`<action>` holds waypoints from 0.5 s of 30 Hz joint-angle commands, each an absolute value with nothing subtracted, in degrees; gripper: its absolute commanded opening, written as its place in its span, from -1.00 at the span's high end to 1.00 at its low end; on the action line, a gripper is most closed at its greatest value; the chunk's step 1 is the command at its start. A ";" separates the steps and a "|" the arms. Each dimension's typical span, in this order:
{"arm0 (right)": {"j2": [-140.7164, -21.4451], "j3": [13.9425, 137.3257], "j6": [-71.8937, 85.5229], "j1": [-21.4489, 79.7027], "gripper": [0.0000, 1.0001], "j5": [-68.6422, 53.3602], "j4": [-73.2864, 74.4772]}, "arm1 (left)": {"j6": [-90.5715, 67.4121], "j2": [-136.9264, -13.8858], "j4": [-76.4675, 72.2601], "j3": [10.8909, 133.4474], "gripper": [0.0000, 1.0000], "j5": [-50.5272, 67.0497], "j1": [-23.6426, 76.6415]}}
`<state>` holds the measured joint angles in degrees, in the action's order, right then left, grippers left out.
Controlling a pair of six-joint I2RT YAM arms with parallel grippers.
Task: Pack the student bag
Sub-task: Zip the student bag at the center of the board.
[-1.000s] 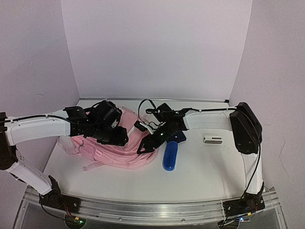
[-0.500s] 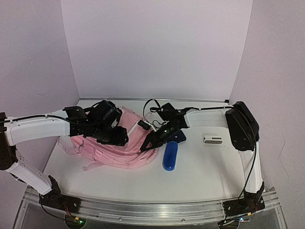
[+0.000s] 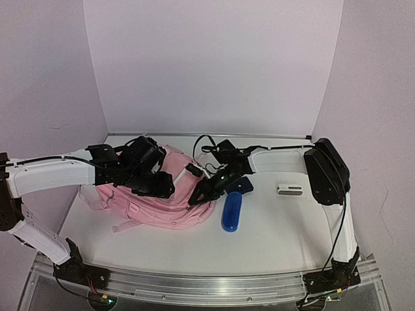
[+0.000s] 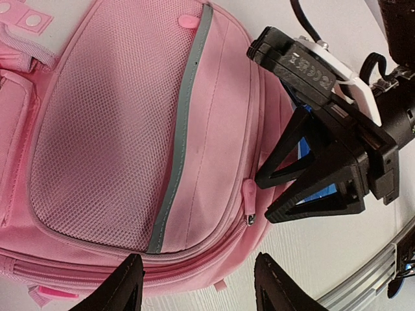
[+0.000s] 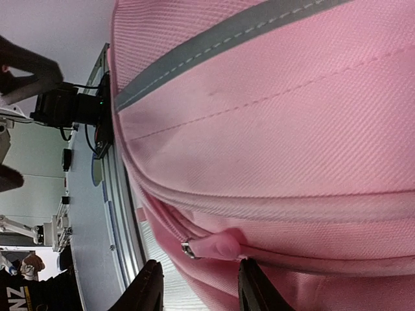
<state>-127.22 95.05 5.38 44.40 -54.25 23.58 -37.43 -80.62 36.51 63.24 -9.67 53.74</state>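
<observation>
Plainly closest to the work: right gripper [image 5: 201,288], black fingers spread, pinching nothing, tips set either side of the line toward the zipper pull [image 5: 217,246] and just short of it. Lying straight ahead of those tips, that pull: a small soft pink tab, rounded, hanging from a metal slider on the zip track [image 5: 324,262], long axis along the track rather than across it. Judged from this: a short advance, then a squeeze across the tab's thin sides. Resting flat on the white table [image 3: 279,227], left of centre, the student bag [image 3: 162,201]: soft pink woven fabric, puffed and rounded, with a mesh front panel [image 4: 104,142] and a grey band [image 4: 178,142] beside it. Hovering over the bag's mesh side, left gripper [image 4: 198,288], likewise spread and empty, farther from the tab. Just beside the bag's right edge, a glossy blue case [image 3: 231,212], oblong and hard-looking; well apart to the right, a small white object [image 3: 289,190], too small to name.
</observation>
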 commanded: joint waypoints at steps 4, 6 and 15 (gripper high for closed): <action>-130.45 97.93 9.55 44.65 0.15 -50.70 23.69 | -36.31 -78.52 36.89 64.15 -0.18 -11.23 53.88; -131.19 98.71 10.19 44.65 0.15 -51.16 23.73 | -36.29 -78.71 37.00 64.17 -0.18 -11.25 53.88; -132.94 101.69 13.33 44.65 0.32 -54.50 23.58 | -36.46 -79.00 36.58 63.86 -0.17 -11.00 53.90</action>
